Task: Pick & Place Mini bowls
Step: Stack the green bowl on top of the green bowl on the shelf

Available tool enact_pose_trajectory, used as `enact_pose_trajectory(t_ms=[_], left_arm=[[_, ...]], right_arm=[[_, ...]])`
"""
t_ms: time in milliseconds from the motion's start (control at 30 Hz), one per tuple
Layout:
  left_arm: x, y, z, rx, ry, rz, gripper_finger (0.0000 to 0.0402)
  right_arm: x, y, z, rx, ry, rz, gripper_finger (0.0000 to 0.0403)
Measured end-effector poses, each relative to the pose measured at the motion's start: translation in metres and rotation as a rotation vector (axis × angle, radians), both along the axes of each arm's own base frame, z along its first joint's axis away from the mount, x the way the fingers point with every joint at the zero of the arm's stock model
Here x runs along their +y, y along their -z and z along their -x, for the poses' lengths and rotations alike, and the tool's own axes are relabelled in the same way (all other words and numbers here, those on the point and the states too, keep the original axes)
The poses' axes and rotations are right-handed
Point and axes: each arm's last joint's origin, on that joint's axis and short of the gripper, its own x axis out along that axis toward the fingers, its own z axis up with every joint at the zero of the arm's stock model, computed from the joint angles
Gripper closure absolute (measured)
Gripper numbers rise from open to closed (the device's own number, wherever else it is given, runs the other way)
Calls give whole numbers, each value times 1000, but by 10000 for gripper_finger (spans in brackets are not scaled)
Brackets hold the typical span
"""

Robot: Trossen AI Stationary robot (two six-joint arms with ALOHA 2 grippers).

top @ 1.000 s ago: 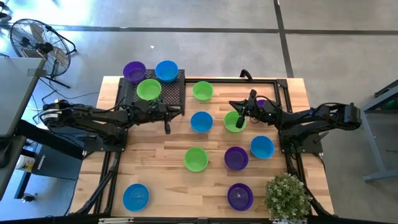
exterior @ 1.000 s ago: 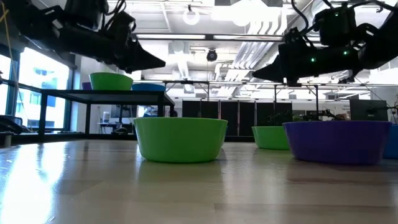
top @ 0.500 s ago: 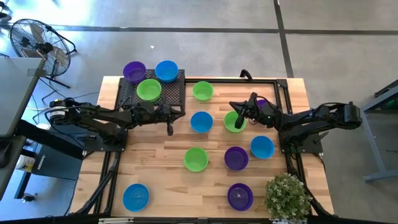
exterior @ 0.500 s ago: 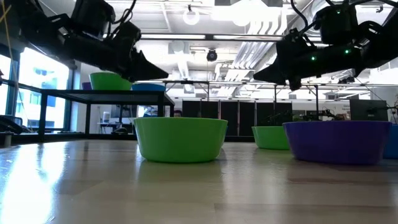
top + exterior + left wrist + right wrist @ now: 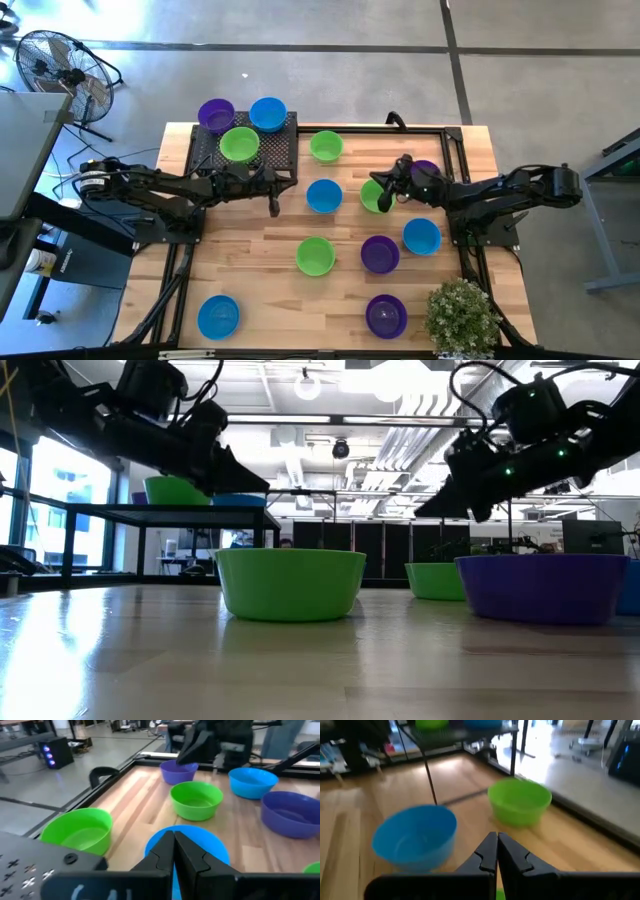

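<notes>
Three mini bowls sit on the black mesh rack [image 5: 285, 150]: purple [image 5: 215, 114], blue [image 5: 268, 113] and green [image 5: 239, 144]. Several more stand on their bases on the wooden table, among them a blue one [image 5: 323, 195] and a green one [image 5: 374, 193] in the middle. My left gripper [image 5: 273, 207] is shut and hangs in the air by the rack's near right corner, just left of the blue bowl [image 5: 200, 842]. My right gripper [image 5: 385, 203] is shut and tips down over the green bowl, above its rim in the low view [image 5: 425, 512].
A green bowl [image 5: 326, 146] stands right of the rack and a purple one [image 5: 427, 169] under my right arm. Nearer me are blue [image 5: 421, 236], purple [image 5: 380, 253] and green [image 5: 315, 255] bowls. A potted plant [image 5: 462, 315] stands at the near right corner.
My right gripper has tipped its fingers downward over the middle green bowl, and its wrist has tilted slightly forward, uncovering the purple bowl behind it. My left gripper has dipped a little beside the rack. No bowl has moved.
</notes>
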Motion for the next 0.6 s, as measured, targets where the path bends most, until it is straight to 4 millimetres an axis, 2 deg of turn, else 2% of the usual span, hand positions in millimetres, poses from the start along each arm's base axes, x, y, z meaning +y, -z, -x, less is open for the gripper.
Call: enact_pose_trajectory(t_ms=[233,467,600], left_arm=[[0,-1,0,0,5,-33,399],[-1,0,0,17,44,-54,399],[-1,5,-1,42,40,22,399]], right_arm=[[1,11,4,62,45,-136,392],[-1,7,-4,178,43,-151,324],[-3,-3,-12,308,5,-120,299]])
